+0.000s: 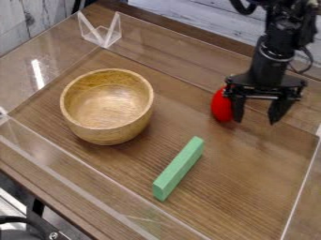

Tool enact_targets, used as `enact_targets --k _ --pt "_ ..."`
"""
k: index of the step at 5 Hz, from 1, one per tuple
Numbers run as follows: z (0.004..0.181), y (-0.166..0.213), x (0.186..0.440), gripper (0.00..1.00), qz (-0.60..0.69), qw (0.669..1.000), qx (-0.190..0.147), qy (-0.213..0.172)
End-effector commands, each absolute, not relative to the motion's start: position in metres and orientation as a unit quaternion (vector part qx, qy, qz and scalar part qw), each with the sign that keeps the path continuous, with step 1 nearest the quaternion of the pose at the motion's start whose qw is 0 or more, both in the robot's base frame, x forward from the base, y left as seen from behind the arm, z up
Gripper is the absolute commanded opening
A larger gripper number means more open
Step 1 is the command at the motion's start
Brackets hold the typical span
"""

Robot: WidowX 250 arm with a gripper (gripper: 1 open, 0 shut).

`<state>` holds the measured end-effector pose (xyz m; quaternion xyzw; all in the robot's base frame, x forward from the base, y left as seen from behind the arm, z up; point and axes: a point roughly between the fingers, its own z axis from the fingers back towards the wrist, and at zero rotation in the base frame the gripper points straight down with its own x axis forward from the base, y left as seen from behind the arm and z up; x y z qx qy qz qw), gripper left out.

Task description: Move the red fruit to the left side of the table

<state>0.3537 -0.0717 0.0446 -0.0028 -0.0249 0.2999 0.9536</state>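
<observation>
The fingers (252,101) stand open, pointing downward beside the red fruit (222,106).

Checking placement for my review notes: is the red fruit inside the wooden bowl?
No, the red fruit sits on the table beside the tool, apart from the wooden bowl.

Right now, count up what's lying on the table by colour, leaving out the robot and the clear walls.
Red: 1, the fruit
Green: 1, the rectangular block
Light wood: 1, the round bowl
Total: 3
</observation>
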Motion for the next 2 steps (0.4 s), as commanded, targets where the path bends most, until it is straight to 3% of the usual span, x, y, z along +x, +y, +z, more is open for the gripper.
enact_targets --k 1,2 --pt "0.077 -0.057 0.372 1.00 0.309 0.948 -0.024 -0.070" --pt "0.075 -0.039 0.377 1.00 0.345 0.936 -0.023 -0.073"
